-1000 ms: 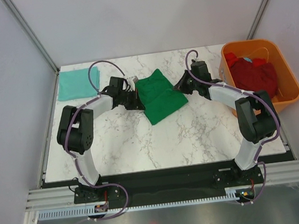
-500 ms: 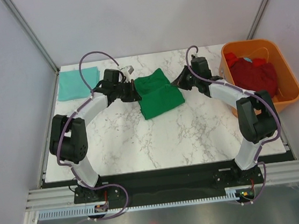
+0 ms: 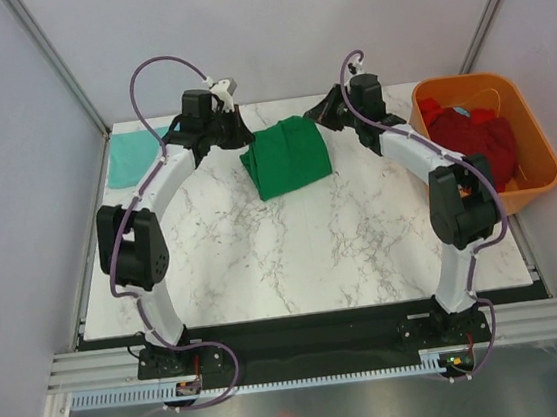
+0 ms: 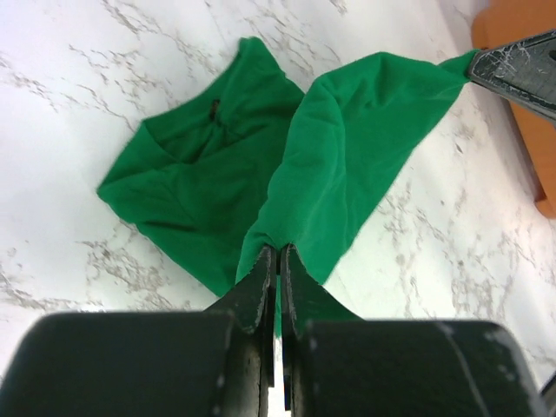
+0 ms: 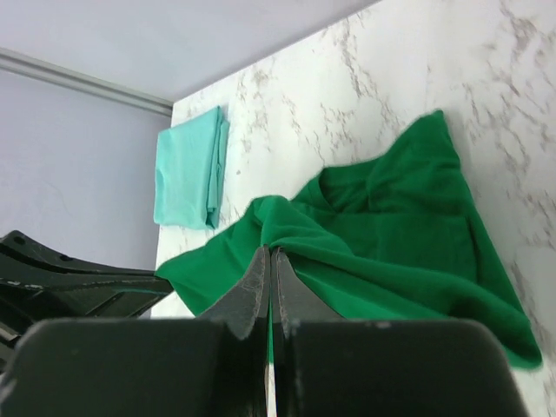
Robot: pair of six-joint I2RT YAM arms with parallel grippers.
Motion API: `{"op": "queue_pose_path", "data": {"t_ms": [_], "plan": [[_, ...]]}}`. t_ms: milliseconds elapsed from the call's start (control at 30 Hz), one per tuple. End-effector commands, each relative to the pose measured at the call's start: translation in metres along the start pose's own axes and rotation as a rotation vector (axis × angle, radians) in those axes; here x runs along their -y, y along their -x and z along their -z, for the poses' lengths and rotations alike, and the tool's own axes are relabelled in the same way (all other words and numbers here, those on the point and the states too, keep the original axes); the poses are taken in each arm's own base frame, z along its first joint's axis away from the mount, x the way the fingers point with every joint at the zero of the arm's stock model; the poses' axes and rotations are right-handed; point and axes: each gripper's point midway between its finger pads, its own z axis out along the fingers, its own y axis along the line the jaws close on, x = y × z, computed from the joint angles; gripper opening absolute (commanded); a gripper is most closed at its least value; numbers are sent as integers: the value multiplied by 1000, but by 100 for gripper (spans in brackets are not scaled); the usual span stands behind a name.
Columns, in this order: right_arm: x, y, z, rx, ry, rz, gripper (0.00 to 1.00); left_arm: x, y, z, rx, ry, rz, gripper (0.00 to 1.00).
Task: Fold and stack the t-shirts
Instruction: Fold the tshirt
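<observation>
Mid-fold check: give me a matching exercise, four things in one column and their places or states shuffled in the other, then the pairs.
Things:
1. green t-shirt
2. pale teal t-shirt
3. dark red t-shirts
4. orange tub

Places or states:
A. lies folded at the far left corner of the table
B. stands at the far right, holding shirts
C. pinched by the left gripper and the right gripper, the held edge lifted
D. heaped inside the tub

Pairs: 1-C; 2-A; 3-D; 4-B
</observation>
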Motion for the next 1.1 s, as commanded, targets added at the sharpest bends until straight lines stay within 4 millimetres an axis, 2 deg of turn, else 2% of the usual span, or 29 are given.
{"op": "queue_pose_path", "data": {"t_ms": [0, 33, 100, 167, 200, 233, 267, 300, 333, 367, 400, 433, 500, 533, 600, 633, 667, 733, 800, 833, 867, 900, 933, 967, 1033, 1067], "plan": [[-27, 23, -23, 33, 136, 33, 0, -28, 9, -16, 3, 56, 13, 2], [-18, 16, -37, 14, 134, 27, 0, -33, 10, -19, 3, 63, 20, 2], [-25, 25, -47, 28, 158, 36, 0, -45, 9, -31, -5, 68, 38, 2], [-10, 20, -65, 16, 142, 37, 0, -53, 9, -39, -9, 78, 51, 2], [-16, 28, -70, 31, 158, 45, 0, -59, 9, -46, -12, 79, 56, 2], [-3, 20, -82, 7, 151, 43, 0, -63, 7, -50, -16, 82, 62, 2], [-10, 27, -86, 17, 179, 54, 0, -67, 8, -54, -16, 85, 65, 2], [-9, 26, -91, 11, 187, 60, 0, -73, 6, -62, -22, 87, 71, 2], [4, 19, -102, -7, 179, 56, 0, -77, 5, -66, -24, 91, 74, 2], [0, 22, -106, 3, 196, 72, 0, -79, 9, -68, -15, 97, 79, 2], [1, 22, -109, 5, 202, 76, 0, -90, 4, -74, -21, 122, 91, 2], [11, 17, -117, -4, 195, 75, 0, -96, 3, -76, -21, 139, 100, 2], [13, 20, -122, 7, 197, 83, 0, -109, 4, -80, -14, 163, 122, 2], [19, 20, -127, 12, 187, 81, 0, -116, -5, -88, -32, 168, 141, 2], [25, 23, -131, 24, 177, 82, 0, -124, 1, -91, -18, 163, 160, 2], [34, 19, -136, 18, 164, 80, 0, -129, -7, -97, -31, 170, 178, 2], [32, 23, -138, 31, 168, 88, 0, -134, -1, -97, -16, 181, 181, 2], [43, 19, -146, 30, 158, 86, 2, -143, -5, -104, -19, 192, 193, 2], [44, 25, -149, 45, 164, 100, 7, -148, 1, -108, -3, 191, 195, 2], [54, 20, -155, 37, 155, 101, 11, -151, 3, -108, 1, 192, 206, 5], [50, 29, -155, 51, 166, 112, 18, -151, 7, -109, 10, 187, 209, 11], [53, 26, -157, 34, 163, 114, 22, -152, 9, -108, 16, 190, 211, 26], [60, 25, -159, 23, 159, 127, 25, -152, 12, -106, 23, 196, 212, 33], [58, 33, -157, 29, 166, 144, 33, -153, 14, -104, 27, 201, 210, 39], [58, 38, -149, 12, 151, 182, 38, -147, 27, -92, 52, 209, 195, 46], [67, 36, -145, 0, 129, 190, 42, -148, 23, -89, 46, 226, 199, 47]]}}
